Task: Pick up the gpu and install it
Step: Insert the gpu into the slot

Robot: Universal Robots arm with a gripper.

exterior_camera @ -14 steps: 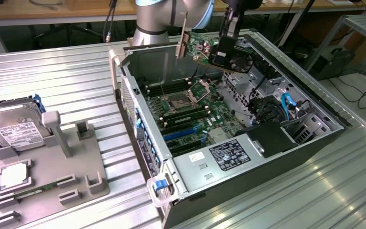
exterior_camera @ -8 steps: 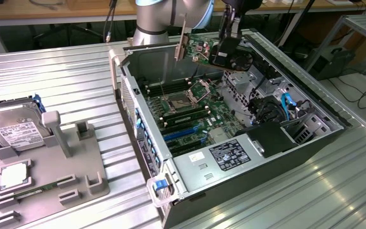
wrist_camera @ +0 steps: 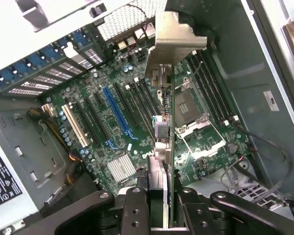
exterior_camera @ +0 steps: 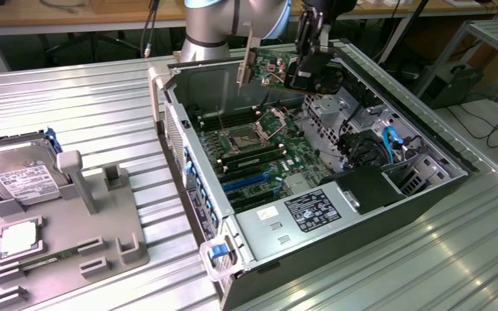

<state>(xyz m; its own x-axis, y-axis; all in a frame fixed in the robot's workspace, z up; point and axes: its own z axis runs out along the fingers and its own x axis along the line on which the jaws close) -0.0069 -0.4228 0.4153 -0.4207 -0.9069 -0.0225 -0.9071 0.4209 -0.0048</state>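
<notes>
The gpu (exterior_camera: 269,63) is a green circuit card with a silver bracket (exterior_camera: 247,57) on one end. It hangs in the air above the far end of the open computer case (exterior_camera: 199,83). My gripper (exterior_camera: 290,72) is shut on the card's end opposite the bracket. In the wrist view the gpu (wrist_camera: 168,117) stands edge-on between my black fingers (wrist_camera: 135,208), its bracket (wrist_camera: 175,35) pointing away from me. Below it lies the green motherboard (wrist_camera: 100,100) with a blue slot (wrist_camera: 116,113), several dark slots and a processor socket (wrist_camera: 196,122).
The case (exterior_camera: 353,240) lies open on a ribbed metal table (exterior_camera: 67,97). At the exterior view's left a grey holder (exterior_camera: 102,227) carries a hard drive (exterior_camera: 17,172) and a processor (exterior_camera: 20,236). Blue and black cables (exterior_camera: 388,146) crowd the case's right side.
</notes>
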